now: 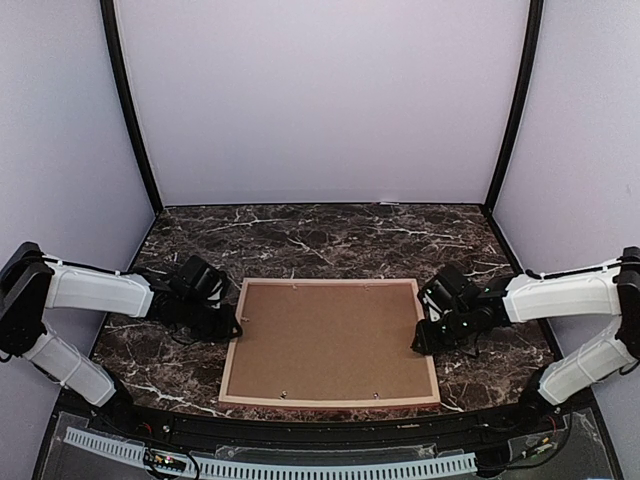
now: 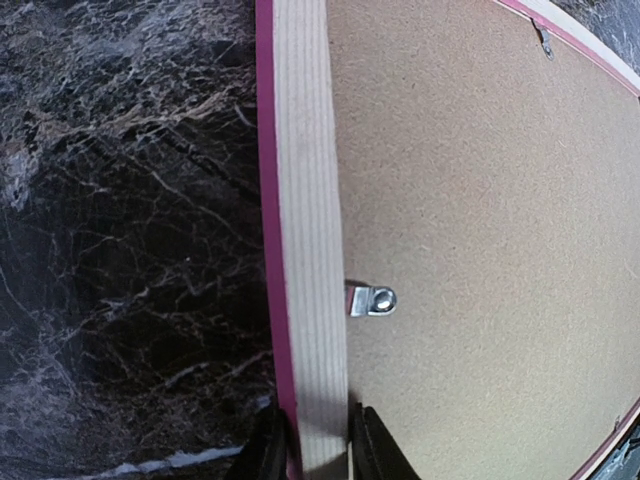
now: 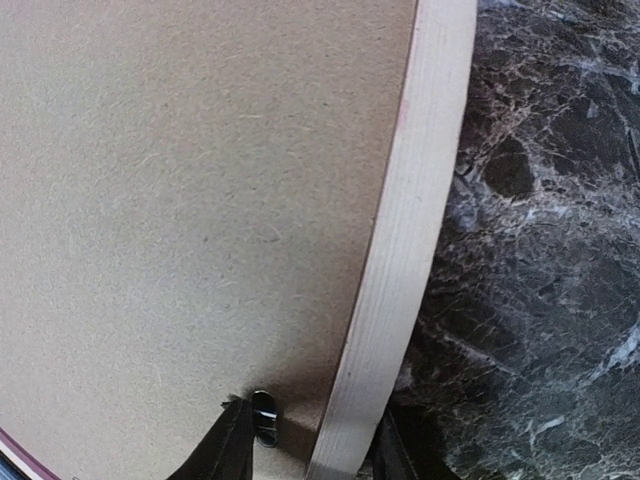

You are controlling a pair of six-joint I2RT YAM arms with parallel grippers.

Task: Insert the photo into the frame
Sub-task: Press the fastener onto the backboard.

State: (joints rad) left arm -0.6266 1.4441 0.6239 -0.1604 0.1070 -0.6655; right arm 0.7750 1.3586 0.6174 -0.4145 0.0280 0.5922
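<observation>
The frame (image 1: 330,401) lies face down at lower centre, photo hidden under its back board (image 1: 330,340); the left gripper (image 2: 318,455) pinches the left rail, the right gripper (image 3: 305,450) stands loose around the right rail, so lifting probably needs its grip first.

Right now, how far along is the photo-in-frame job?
Done: the frame lies face down with the backing seated in it; a clip reaches over it. The photo is not visible, so I cannot tell if it is underneath. In hand: left gripper clamps the left rail; right gripper straddles the right rail, jaws not closed. Left: probably confirming the photo and checking clips.
</observation>
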